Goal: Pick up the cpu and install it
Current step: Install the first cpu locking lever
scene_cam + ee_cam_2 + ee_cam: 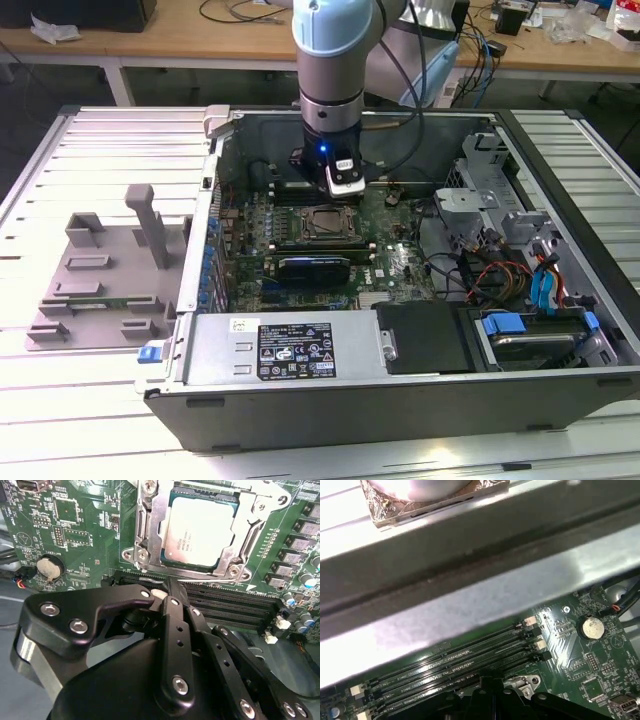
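Observation:
The cpu (200,532) is a flat square chip with a silver-grey top. It lies inside the motherboard socket, framed by the socket's metal bracket (150,525). In the exterior view the cpu (322,226) sits in the middle of the open computer case, just in front of my gripper (341,187). In the second wrist view my gripper (171,589) hangs over the memory slots beside the socket. Its black fingers (176,625) are pressed together with nothing between them, and they do not touch the cpu.
A grey plastic tray (100,290) with slots lies at the exterior view's left, outside the case. Memory slots (470,660), a coin battery (592,627) and the case wall (470,580) surround the gripper. A drive cage (500,200), cables (480,270) and the power supply (290,350) fill the case.

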{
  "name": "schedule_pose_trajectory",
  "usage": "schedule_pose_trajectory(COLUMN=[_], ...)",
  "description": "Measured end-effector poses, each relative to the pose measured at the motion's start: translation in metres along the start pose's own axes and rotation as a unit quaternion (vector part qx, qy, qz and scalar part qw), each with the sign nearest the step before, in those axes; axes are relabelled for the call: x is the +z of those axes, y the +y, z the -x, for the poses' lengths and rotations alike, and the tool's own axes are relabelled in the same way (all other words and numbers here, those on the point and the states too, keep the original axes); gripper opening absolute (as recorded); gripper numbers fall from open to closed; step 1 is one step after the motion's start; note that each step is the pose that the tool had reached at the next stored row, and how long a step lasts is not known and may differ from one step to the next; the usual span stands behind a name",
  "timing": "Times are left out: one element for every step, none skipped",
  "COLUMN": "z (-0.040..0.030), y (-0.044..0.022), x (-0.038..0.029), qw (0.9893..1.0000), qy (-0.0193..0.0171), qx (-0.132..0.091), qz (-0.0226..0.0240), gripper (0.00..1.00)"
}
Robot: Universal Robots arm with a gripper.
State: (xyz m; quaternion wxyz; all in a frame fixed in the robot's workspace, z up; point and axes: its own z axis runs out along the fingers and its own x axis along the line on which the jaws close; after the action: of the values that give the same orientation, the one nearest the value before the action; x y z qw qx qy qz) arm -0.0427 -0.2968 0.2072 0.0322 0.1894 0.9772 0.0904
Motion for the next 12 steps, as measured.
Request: schedule_pose_trajectory(z=[-0.0001, -0.001, -0.002, -0.003, -0.0037, -0.0041, -0.0042, -0.0042, -0.0041, -0.0041, -0.0039, -0.0038], y=[0.0002, 0.0007, 0.0018, 0.0033, 0.0043, 0.0047, 0.0047, 0.0047, 0.0046, 0.0044, 0.0038, 0.0036], x=[-0.0001, 0.0, 0.0001, 0.0004, 0.0006, 0.0007, 0.0007, 0.0007, 0.0007, 0.0007, 0.0006, 0.0005], qw=[1.0, 1.0, 1.0, 1.0, 1.0, 1.0, 1.0, 1.0, 1.0, 1.0, 1.0, 1.0], qy=[0.0, -0.0001, -0.0001, -0.0002, -0.0003, -0.0003, -0.0003, -0.0005, -0.0007, -0.0008, -0.0011, -0.0011], qx=[0.0, 0.0, 0.0, 0.0, 0.0, 0.0, 0.0, 0.0, 0.0, 0.0, 0.0, 0.0], qz=[-0.0001, -0.0001, -0.0001, -0.0001, 0.0, 0.0, 0.0001, 0.0, -0.0003, -0.0005, -0.0013, -0.0014], gripper=[0.11, 0.11, 0.11, 0.11, 0.11, 0.11, 0.11, 0.11, 0.11, 0.11, 0.11, 0.11])
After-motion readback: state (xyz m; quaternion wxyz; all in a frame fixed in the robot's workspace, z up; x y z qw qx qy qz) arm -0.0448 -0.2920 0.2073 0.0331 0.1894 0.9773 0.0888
